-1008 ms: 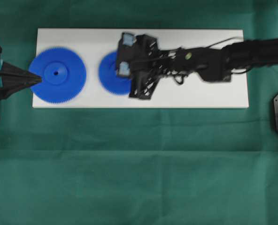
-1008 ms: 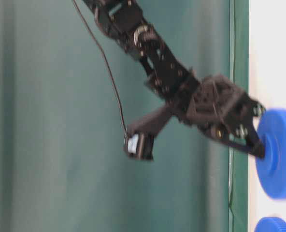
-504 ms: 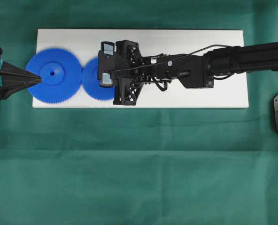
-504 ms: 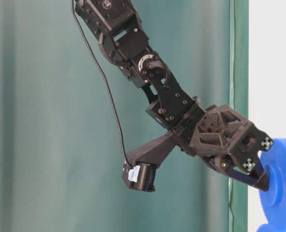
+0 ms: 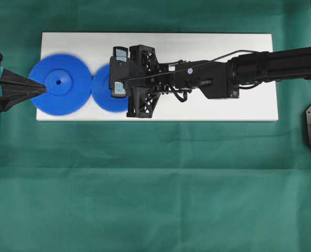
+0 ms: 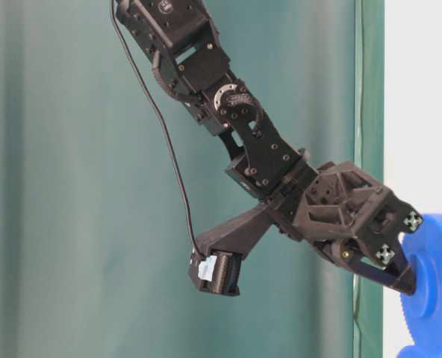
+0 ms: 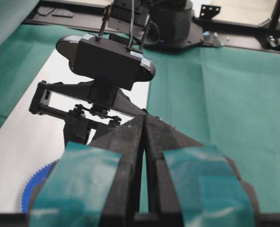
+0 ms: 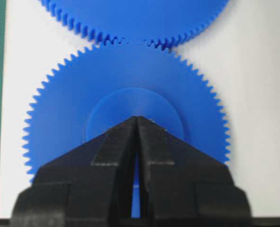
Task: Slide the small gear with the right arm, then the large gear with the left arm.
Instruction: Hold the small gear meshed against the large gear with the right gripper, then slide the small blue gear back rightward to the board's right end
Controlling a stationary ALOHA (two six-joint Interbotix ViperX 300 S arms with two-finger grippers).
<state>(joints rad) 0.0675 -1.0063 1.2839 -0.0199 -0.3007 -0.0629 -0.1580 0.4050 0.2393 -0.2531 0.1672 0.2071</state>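
Pressing its closed fingertips down on the raised hub, the right arm's gripper (image 8: 136,120) rests on the small gear (image 5: 105,89); its two pointed fingers are clenched together with nothing between them, which suits pushing a flat disc along a surface rather than lifting it. The small gear lies on the white board (image 5: 224,110), toward its left part, and in the right wrist view its teeth meet the teeth of the large gear (image 5: 60,84) at one place, so I judge the first slide to be finished or almost finished. The large gear lies at the left end of the board and hangs a little over the left edge. The left arm's gripper (image 5: 40,89) is also clenched on nothing, its tip held well above the left part of the large gear near the centre hole, probably ready to push this gear next. The board is smooth and white, so the gears should glide easily on it. Under the board a green cloth (image 5: 155,189) covers the tabletop, with some soft folds, and a green curtain (image 6: 72,224) hangs behind the right arm.
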